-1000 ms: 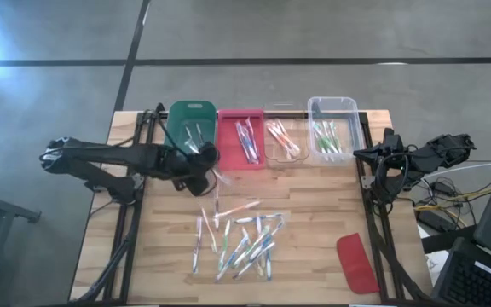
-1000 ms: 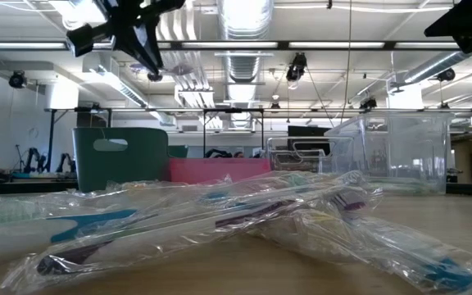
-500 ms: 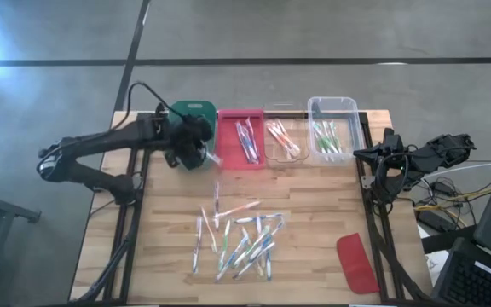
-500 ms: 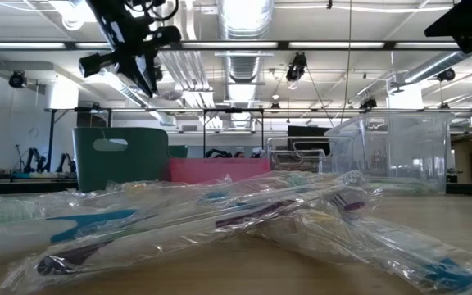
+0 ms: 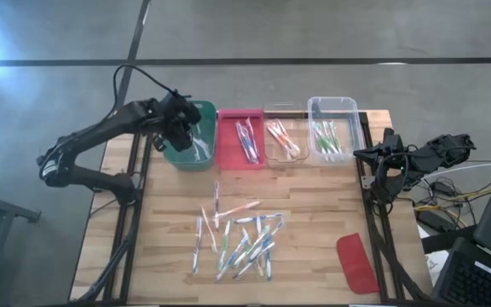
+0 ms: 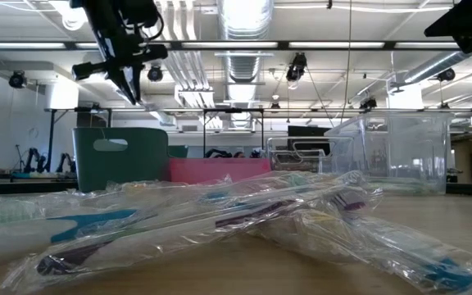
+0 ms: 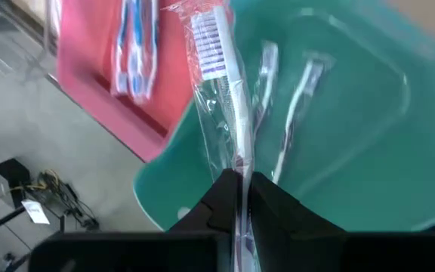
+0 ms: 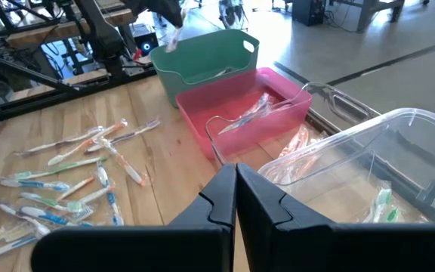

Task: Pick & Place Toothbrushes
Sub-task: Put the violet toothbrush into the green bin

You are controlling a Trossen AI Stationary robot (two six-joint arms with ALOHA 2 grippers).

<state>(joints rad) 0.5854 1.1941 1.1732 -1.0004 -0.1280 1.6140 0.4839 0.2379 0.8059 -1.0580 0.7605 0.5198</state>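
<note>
1. High view, far left: the left gripper hangs over the dark green plastic bin. Its fingers are pinched on the handle of a white-bristled toothbrush in a clear wrapper, which juts forward past the fingertips over the bin's open mouth. Gripping the handle end leaves the head free to drop in first, so this looks like the moment just ahead of release.
2. Below the gripper, on the bin floor, lie two more pale toothbrushes, so this bin appears to collect the white or grey ones.
3. Just beside the gripper, toward the right arm, sits the flat pink tray with blue-accented brushes. Past it stand a small clear tub of pink and orange ones and a taller clear plastic box of green ones. The row suggests sorting by colour.
4. Near the table's front edge, well away from the left gripper, lies the loose heap of wrapped toothbrushes not yet sorted.
5. A flat red oblong lid lies near the front right corner.
6. Far right: the right gripper waits at the table's right edge with its fingers pressed together on nothing.
</note>
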